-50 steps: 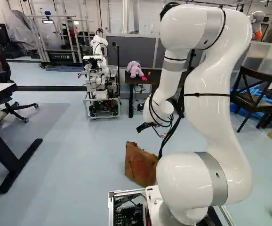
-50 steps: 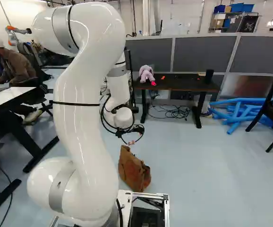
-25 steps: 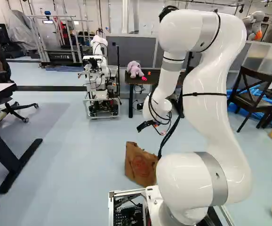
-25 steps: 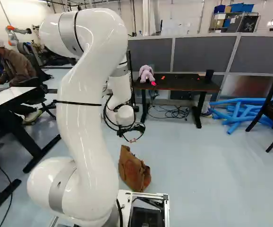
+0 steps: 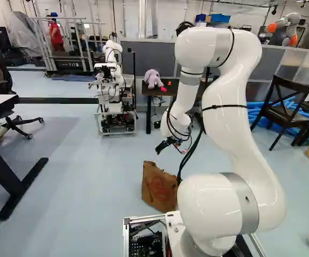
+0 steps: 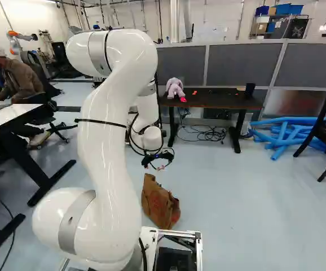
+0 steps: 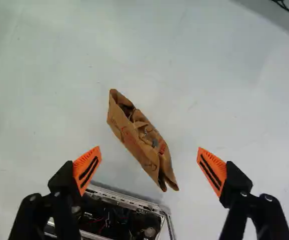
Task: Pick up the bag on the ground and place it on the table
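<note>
Hovering w/ fingers apart, gripper well abv brown bag, on flr nr base

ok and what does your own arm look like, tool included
My arm is glossy white with thick, rounded joints, crossed by grey bands. Thin black straps circle it, and black cables loop around its far end. The tool is black, with two fingers carrying bright orange, tapering pads marked by dark slanted stripes.
</note>
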